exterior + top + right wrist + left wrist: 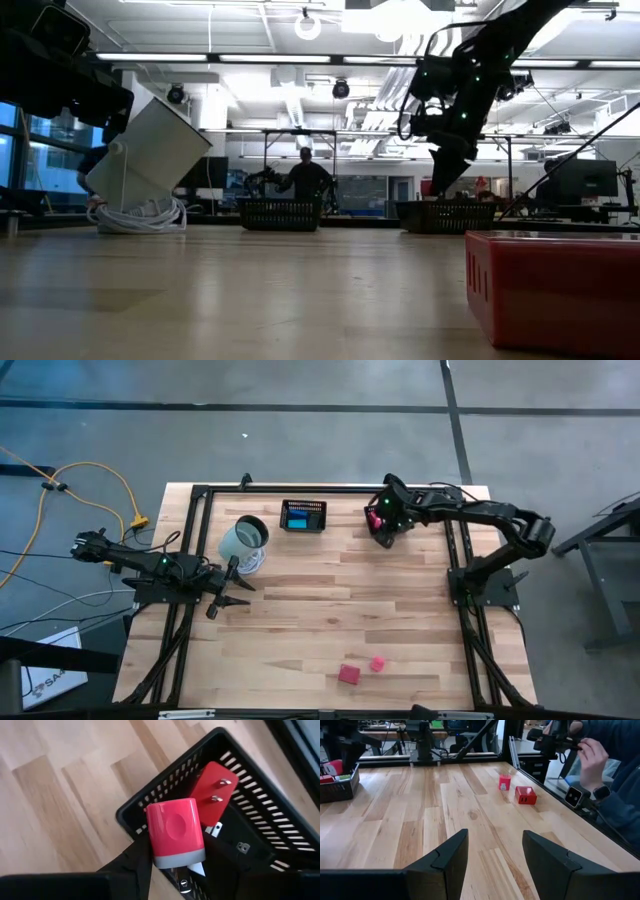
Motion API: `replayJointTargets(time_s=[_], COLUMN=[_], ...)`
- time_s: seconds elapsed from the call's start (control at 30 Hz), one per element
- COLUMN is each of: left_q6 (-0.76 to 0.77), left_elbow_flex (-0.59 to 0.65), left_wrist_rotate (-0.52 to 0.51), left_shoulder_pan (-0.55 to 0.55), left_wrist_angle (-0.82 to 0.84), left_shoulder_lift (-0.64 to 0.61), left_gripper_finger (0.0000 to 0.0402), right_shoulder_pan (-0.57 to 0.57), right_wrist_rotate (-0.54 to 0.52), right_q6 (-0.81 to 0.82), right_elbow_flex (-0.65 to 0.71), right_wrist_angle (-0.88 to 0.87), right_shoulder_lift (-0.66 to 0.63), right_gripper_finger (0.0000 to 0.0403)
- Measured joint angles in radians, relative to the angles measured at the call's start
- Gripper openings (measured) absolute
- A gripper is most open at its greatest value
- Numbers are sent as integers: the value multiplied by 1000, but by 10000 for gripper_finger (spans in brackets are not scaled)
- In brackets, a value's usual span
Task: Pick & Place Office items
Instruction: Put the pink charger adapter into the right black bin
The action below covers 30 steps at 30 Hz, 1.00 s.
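The right gripper (172,862) held a pink-red rounded plastic plug block (175,832), jaws closed on it (left gripper (492,860) waited empty, half-open); the black mesh basket (280,835) lay below, so release only once centred inside.

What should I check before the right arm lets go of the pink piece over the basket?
1. Grip: right pincer is shut on the pink charger block. Ok.
2. Position: the block hangs over the near rim of the black mesh basket, not its middle. Not ok; move further in.
3. Landing room: a red plug block already lies inside, with dark floor showing beside it. Ok.
4. Left pincer is open, empty and raised over the table by the white cup, away from the drop. Ok.
5. Left to do: red block and pink block wait at the table's front edge. Ok.
6. Height above the basket: cannot tell.
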<state>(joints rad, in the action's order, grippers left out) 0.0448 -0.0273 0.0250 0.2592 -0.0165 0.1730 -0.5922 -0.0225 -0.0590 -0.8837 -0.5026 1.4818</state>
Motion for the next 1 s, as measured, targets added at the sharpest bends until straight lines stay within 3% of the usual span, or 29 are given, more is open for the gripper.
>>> replayJointTargets(time_s=[0.67,0.8,1.0], left_q6=[0,0,0], left_elbow_flex=[0,0,0], left_wrist_rotate=[0,0,0], left_shoulder_pan=[0,0,0], left_wrist_angle=[0,0,0], left_shoulder_lift=[0,0,0], left_gripper_finger=[180,180,180], right_shoulder_pan=[5,16,16], right_wrist_rotate=[-5,-51,-33], right_q6=[-105,-125,-127], right_elbow_flex=[0,0,0], right_wrist_angle=[-13,-15,13], right_shoulder_lift=[-1,31,60], right_gripper_finger=[135,135,135])
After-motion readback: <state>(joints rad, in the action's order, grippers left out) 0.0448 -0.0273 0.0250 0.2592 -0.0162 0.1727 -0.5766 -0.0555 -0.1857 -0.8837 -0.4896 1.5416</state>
